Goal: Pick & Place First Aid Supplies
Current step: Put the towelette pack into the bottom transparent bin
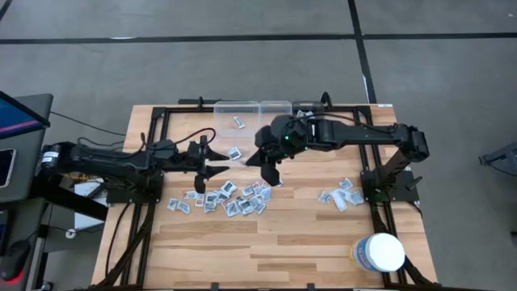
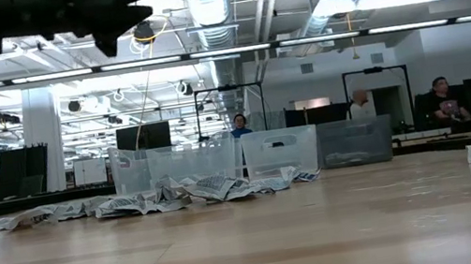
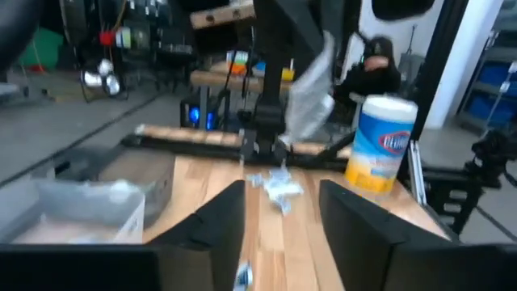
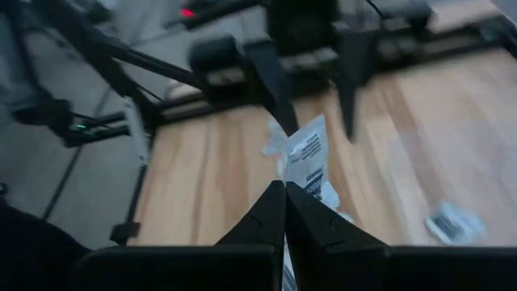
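The first aid supplies are small flat packets. One heap [image 1: 233, 199] lies mid-table and a smaller one [image 1: 342, 195] to its right; both show in the low view [image 2: 179, 196]. My right gripper [image 1: 271, 171] hovers above the middle heap, shut on one white printed packet [image 4: 307, 155], which also shows in the left wrist view [image 3: 312, 89]. My left gripper [image 1: 220, 162] stands open to its left, high above the table, with nothing between its fingers [image 3: 218, 222]. My right gripper pinches the white packet by one end [image 4: 297, 183] between its two fingertips. The fingers slant down from the table's right side. The packet sticks out beyond the fingertips and is lifted clear of the table.
Clear plastic bins [image 1: 252, 108] stand in a row at the far edge; one holds a packet [image 1: 239, 122]. A white round tub [image 1: 380, 252] stands at the near right corner. Black frame rails border the table's left and right sides. People sit in the room behind.
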### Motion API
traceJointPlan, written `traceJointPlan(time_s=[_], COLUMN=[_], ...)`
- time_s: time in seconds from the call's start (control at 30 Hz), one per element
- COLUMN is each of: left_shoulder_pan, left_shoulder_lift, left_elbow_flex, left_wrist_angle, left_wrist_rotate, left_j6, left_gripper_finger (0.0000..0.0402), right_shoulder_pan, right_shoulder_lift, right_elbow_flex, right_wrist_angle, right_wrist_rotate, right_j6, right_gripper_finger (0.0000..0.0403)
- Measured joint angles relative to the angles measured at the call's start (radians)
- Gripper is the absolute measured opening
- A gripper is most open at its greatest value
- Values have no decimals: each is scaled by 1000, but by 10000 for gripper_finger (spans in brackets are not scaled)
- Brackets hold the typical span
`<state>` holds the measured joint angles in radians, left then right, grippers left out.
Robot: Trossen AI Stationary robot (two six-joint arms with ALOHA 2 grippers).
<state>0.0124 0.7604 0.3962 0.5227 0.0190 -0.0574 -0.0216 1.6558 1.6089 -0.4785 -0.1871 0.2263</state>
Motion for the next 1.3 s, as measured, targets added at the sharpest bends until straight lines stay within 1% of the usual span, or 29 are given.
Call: traceJointPlan(time_s=[0.13, 0.27, 0.47, 0.67, 0.77, 0.9, 1.07, 1.2, 1.23, 1.3], left_shoulder_pan=[0, 0, 0, 0, 0, 0, 0, 0, 0, 0], left_shoulder_lift=[74, 131, 170, 196, 212, 231, 231, 230, 230, 230], left_elbow_flex=[0, 0, 0, 0, 0, 0, 0, 0, 0, 0], left_wrist_angle=[149, 247, 322, 379, 413, 450, 472, 484, 485, 489], left_wrist_rotate=[0, 11, 18, 48, 71, 91, 91, 93, 96, 103], left_j6=[0, -7, -28, -27, -27, -26, -26, -28, -29, -30], left_gripper_finger=[190, 201, 200, 187, 172, 139, 80, 17, 11, 10], right_shoulder_pan=[-1, -7, -7, -14, -20, -25, -25, -25, -24, -19], right_shoulder_lift=[0, 0, 0, 0, 0, 1, 1, 1, 1, 1], right_elbow_flex=[0, 0, 0, 1, 1, 2, 2, 2, 2, 2], right_wrist_angle=[48, 49, 48, 48, 48, 54, 54, 55, 56, 66], right_wrist_rotate=[-50, -52, -52, -52, -51, -50, -50, -49, -50, -47], right_j6=[-29, -53, -71, -80, -79, -79, -79, -77, -74, -50], right_gripper_finger=[0, 0, 0, 0, 0, 0, 0, 0, 0, 1])
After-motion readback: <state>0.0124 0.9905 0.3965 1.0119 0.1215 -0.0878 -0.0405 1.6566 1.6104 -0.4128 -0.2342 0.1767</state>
